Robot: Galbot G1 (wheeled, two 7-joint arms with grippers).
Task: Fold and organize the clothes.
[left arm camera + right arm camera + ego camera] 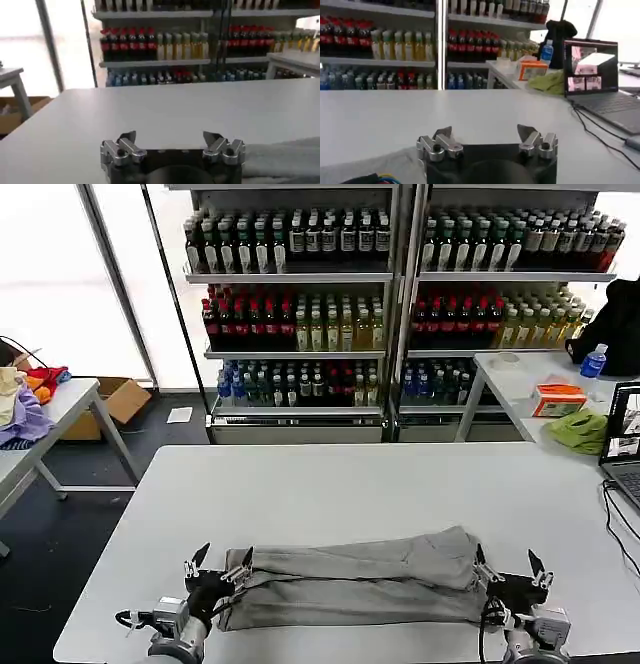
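Shirt: grey, folded lengthwise into a long band, lying flat along the near edge of the white table, running from one gripper to the other; upper layer slightly skewed, rising toward the right end. Left gripper: at the shirt's left end, low over the table, jaws spread open, one finger tip at the cloth's corner, nothing held; from the left wrist camera the same gripper shows both fingers apart with bare table between them and the grey cloth just beside it. Right gripper: at the shirt's right end, jaws likewise open and empty, inner finger touching or just at the cloth edge; from the right wrist camera this gripper stands fingers apart over the table, grey cloth alongside. Surroundings: drink shelves behind the table; laptop at the table's right edge; side table with an orange box and green cloth; another table at left bearing coloured garments.
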